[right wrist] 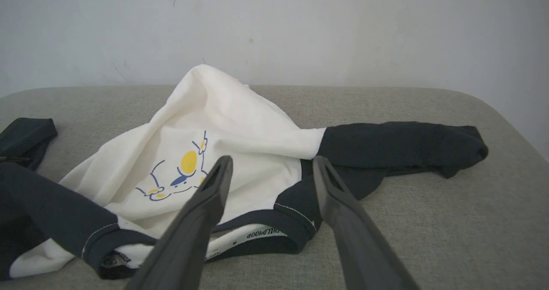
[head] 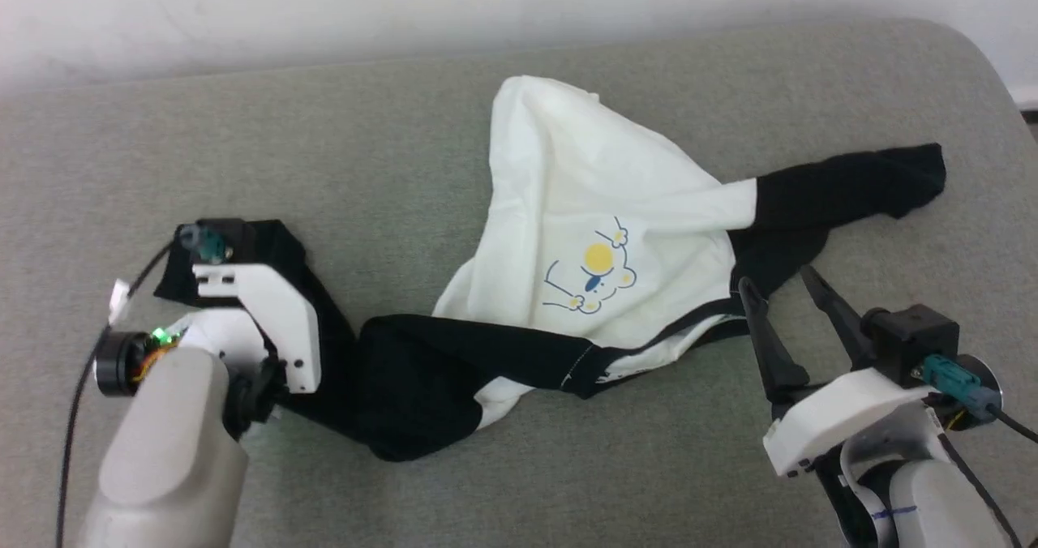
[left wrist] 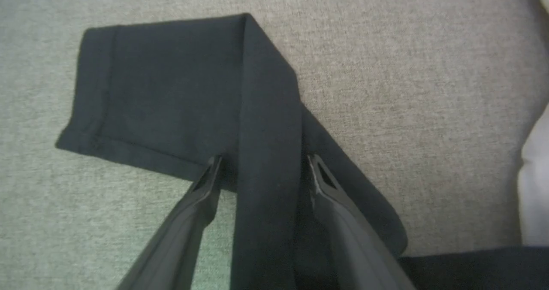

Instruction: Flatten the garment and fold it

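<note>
The garment (head: 584, 199) lies crumpled on a grey cushion, its white body bunched into a peak at the back and its yellow-and-blue print (head: 596, 268) facing up. One black sleeve (head: 422, 370) stretches left under my left arm. In the left wrist view my left gripper (left wrist: 263, 167) is open, its fingers straddling a raised fold of that sleeve (left wrist: 171, 88). The other black sleeve (head: 851, 179) reaches to the right. My right gripper (head: 774, 279) is open just short of the black neck trim (head: 649, 341), holding nothing. The right wrist view shows the trim (right wrist: 257, 234) below the fingers (right wrist: 214, 187).
The grey cushion (head: 405, 143) spans the view and ends at a pale wall (head: 324, 13) behind. Its rounded corner (head: 973, 53) is at the far right. A black cable (head: 77, 402) loops beside my left wrist.
</note>
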`<state>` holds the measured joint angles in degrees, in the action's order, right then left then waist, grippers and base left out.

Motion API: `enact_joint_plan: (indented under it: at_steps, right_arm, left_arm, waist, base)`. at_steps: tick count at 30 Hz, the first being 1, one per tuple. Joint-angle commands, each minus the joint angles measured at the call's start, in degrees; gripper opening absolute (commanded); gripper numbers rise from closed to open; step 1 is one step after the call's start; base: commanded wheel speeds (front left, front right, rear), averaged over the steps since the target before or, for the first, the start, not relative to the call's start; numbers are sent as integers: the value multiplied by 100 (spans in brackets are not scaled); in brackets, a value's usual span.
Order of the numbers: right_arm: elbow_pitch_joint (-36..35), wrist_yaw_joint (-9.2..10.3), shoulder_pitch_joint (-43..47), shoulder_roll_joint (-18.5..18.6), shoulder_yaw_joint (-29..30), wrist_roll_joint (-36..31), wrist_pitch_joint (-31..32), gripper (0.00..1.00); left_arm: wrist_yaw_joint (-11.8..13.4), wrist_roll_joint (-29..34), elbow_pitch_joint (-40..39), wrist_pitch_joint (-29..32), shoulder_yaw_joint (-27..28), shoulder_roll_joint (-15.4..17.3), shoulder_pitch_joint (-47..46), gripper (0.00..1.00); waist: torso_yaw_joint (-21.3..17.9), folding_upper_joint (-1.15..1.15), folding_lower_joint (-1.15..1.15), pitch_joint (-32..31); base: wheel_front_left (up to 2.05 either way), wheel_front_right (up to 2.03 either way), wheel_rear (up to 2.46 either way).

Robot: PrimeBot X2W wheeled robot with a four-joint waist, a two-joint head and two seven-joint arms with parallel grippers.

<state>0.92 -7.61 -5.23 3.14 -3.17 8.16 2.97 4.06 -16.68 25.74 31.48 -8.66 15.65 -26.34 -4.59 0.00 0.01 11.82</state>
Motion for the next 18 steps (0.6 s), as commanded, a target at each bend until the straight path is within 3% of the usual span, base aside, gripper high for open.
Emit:
enact_joint_plan:
  at_steps: [1, 2, 4, 7, 12, 18]
  right_arm:
    - [-9, 12, -80, -17, -16, 45, -25, 100]
    - [1, 12, -98, -18, -36, 54, -39, 100]
    - [28, 12, -125, -20, -68, 81, -67, 100]
    - [60, 12, -149, -22, -82, 125, -110, 100]
    - [116, 12, -162, -24, -82, 174, -156, 100]
    - [122, 12, -132, -25, -32, 161, -142, 100]
  left_arm:
    - [-103, -63, 124, 356, -52, 68, -144, 84]
    - [-202, -113, 203, 696, -93, 132, -216, 0]
    - [-358, -191, 181, 1075, -109, 270, -377, 0]
    - [-306, -89, -96, 658, 13, 468, -671, 0]
    - [-2, 151, -401, -762, 330, 663, -1074, 0]
    - [211, 203, -555, -2329, 621, 640, -1329, 0]
  waist:
    - [-202, 0, -1, 178]
    - [-251, 0, -1, 201]
    - [-332, 0, -1, 245]
    - [-409, 0, -1, 298]
    - [-465, 0, -1, 285]
    - [-359, 0, -1, 150]
  base:
    - [0, 0, 0]
    - [0, 0, 0]
    - [0, 0, 0]
    - [0, 0, 0]
    - [0, 0, 0]
    - [0, 0, 0]
